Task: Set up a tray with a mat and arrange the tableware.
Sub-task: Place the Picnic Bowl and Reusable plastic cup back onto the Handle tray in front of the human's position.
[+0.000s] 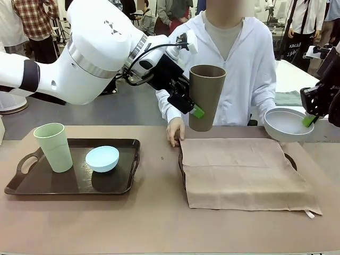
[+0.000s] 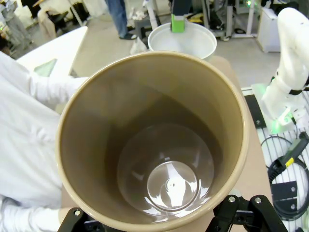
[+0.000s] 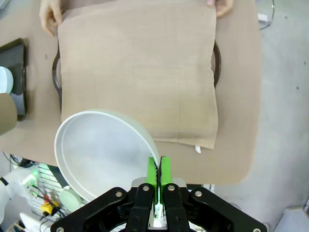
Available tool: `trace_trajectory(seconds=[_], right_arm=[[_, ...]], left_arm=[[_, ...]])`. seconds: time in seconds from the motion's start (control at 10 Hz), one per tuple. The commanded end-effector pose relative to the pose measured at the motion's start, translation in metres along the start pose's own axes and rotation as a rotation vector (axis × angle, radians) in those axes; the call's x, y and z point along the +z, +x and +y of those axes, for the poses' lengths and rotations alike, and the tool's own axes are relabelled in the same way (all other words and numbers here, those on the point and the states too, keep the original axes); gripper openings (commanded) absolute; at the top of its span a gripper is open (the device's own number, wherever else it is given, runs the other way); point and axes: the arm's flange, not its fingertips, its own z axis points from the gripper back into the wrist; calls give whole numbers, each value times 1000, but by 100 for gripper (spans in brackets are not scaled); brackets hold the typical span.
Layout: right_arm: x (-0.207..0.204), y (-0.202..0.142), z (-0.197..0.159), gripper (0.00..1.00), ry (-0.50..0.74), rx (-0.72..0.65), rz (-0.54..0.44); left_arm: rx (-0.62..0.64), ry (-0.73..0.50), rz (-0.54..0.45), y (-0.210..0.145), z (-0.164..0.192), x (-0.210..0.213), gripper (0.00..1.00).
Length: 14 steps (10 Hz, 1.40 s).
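My left gripper [image 1: 197, 109] is shut on the brown cup [image 1: 207, 95] and holds it upright in the air above the mat's far left corner. In the left wrist view the brown cup [image 2: 154, 140] sits between my fingers [image 2: 241, 212], its inside bare. My right gripper [image 1: 309, 121] is shut on the rim of the whitish bowl [image 1: 289, 125], which hangs above the table's right end. In the right wrist view the green pads [image 3: 159, 176] pinch that bowl [image 3: 104, 150]. A beige mat [image 1: 244, 172] covers a dark tray [image 1: 291, 161].
A second dark tray [image 1: 32, 183] at the left holds a pale green cup [image 1: 54, 147] and a light blue bowl [image 1: 102, 158]. The person's hand [image 1: 174, 130] rests at the mat's far left corner, and both hands [image 3: 48, 17] touch the mat's far edge.
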Motion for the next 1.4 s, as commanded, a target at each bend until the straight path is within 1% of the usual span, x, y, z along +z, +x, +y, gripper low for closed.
trace_trajectory(seconds=[0.0,0.7,0.8,0.9,1.0,1.1,1.3], right_arm=[[0,-1,0,0,-3,-2,0],[0,-1,0,0,-3,-2,0],[0,0,0,4,0,0,0],[-19,17,-4,4,9,-22,23],[-39,34,-9,4,29,-42,35],[-58,45,-14,4,22,-55,38],[-98,73,-20,4,28,-78,60]], left_arm=[[-16,6,3,2,1,1,26],[-16,6,3,2,1,1,26],[0,0,0,0,0,0,82],[-45,-61,-37,-16,13,-17,82],[-51,-71,-44,-34,28,-39,82],[-52,-64,-55,-48,37,-61,82],[-62,-99,-104,-68,63,-98,82]])
